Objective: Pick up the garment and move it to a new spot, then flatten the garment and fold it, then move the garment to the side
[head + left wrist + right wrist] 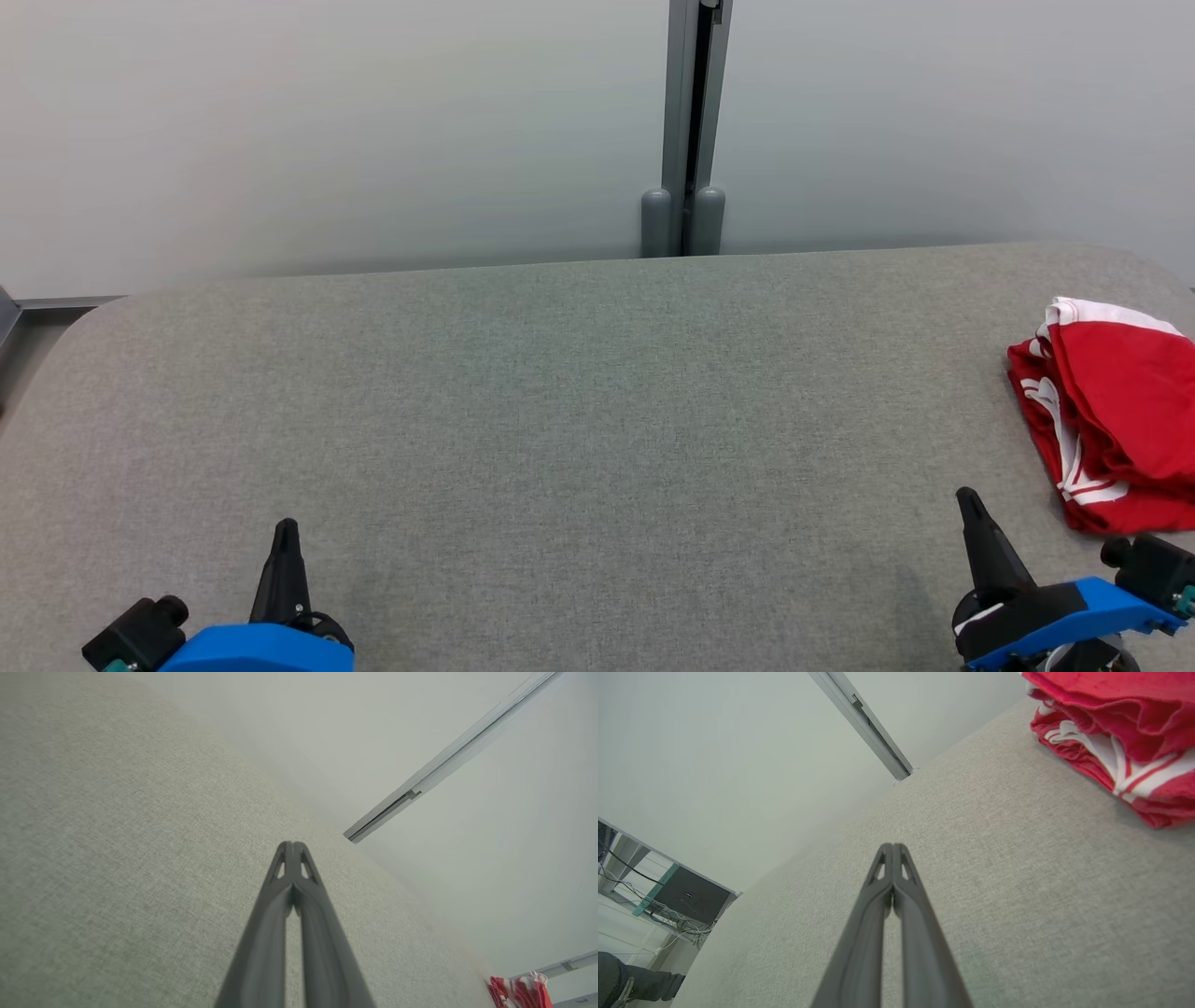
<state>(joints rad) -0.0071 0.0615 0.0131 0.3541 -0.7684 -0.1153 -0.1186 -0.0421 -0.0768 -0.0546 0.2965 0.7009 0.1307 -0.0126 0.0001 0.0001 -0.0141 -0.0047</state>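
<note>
1. Left gripper (pixel 285 534): sitting at the near left of the grey padded table (pixel 560 392), fingers pressing together on nothing, pointing away from the robot.

2. Right gripper (pixel 967 502): sitting at the near right, fingers likewise closing on nothing.

3. Garment (pixel 1120 420): red with white stripes, lying folded in a compact stack at the table's right edge, partly running out of the head view. It is lying ahead and to the right of the right gripper, near but apart. Its visible long side is running roughly near-to-far.

4. Relation: the bare width of the table is separating the left gripper from the garment, so the right arm is looking the nearer. Any reach is likely calling for a forward-rightward move, fingers parting first.
</note>
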